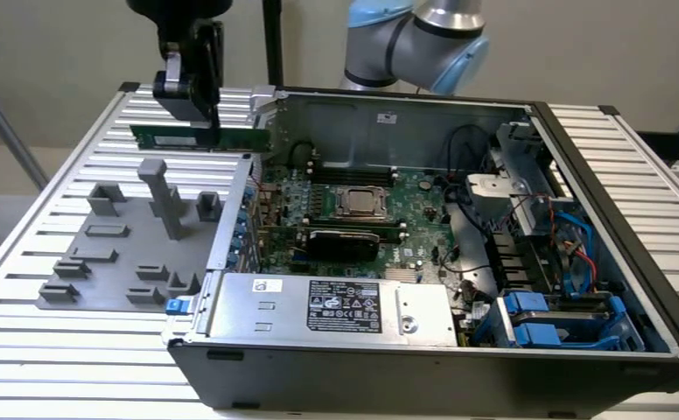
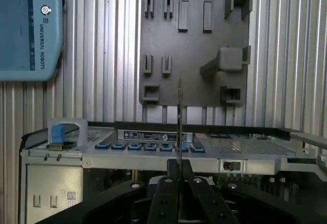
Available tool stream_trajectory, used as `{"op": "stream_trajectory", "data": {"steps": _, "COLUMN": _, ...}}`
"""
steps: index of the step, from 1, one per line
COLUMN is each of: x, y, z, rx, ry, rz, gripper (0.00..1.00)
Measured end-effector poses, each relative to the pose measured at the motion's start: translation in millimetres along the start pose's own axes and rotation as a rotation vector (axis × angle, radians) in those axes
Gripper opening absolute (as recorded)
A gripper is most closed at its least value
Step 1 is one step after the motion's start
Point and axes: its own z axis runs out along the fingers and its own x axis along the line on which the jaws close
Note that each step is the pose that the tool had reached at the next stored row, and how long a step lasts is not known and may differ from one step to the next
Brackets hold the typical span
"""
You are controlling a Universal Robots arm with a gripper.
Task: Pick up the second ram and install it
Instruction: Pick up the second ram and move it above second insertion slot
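The second ram [image 1: 237, 138] is a thin green board stick hanging level in the air above the far corner of the grey fixture plate [image 1: 118, 254], next to the open computer case's wall [image 1: 272, 109]. My black gripper [image 1: 193, 122] is shut on it from above. In the wrist view the second ram [image 2: 179, 116] appears edge-on as a thin line rising from between my fingers [image 2: 168, 183], with the gripper [image 2: 179, 175] clamped on its lower part. It stands above the case edge, with the fixture plate [image 2: 194, 50] beyond.
The open case holds the motherboard with a silver CPU socket [image 1: 363, 203], a black-topped card [image 1: 339, 236] below it, a power supply [image 1: 339, 306], and blue drive bays [image 1: 549, 324]. A blue teach pendant [image 2: 25, 29] lies on the slatted table [image 1: 59, 359]. Grey posts [image 1: 158, 197] rise from the plate.
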Motion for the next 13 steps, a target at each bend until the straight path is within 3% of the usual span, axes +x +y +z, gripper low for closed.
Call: {"op": "stream_trajectory", "data": {"steps": 13, "x": -5.0, "y": -58.9, "z": -1.2, "rx": -0.0001, "ry": -0.0002, "rz": 0.0, "gripper": 0.14}}
